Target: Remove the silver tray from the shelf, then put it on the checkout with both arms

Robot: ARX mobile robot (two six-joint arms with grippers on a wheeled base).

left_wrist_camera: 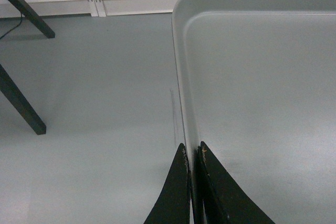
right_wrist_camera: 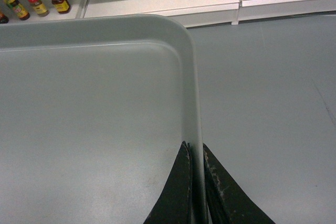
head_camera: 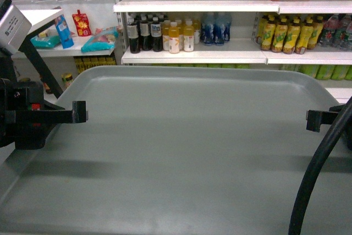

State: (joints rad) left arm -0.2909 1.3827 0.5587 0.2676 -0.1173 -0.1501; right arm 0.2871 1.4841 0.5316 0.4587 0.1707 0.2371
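Observation:
The silver tray (head_camera: 181, 152) fills the lower half of the head view, held level in the air, away from the shelf (head_camera: 192, 56) behind it. My left gripper (head_camera: 82, 112) is shut on the tray's left rim (left_wrist_camera: 184, 103), one finger inside and one outside, with grey floor beneath. On the opposite side, my right gripper (head_camera: 311, 120) is shut on the right rim (right_wrist_camera: 193, 103) in the same way. The checkout (head_camera: 47, 16), a white top on slanted black legs (left_wrist_camera: 21, 103), stands at the upper left, beyond the left arm.
Store shelves hold rows of drink bottles (head_camera: 176, 34) straight ahead and yellow-green bottles (head_camera: 289, 34) to the right. Snack packs (head_camera: 99, 39) lie on a shelf behind the checkout. A black cable (head_camera: 313, 169) curves across the right foreground. Low shelf boards with jars (right_wrist_camera: 37, 4) show below.

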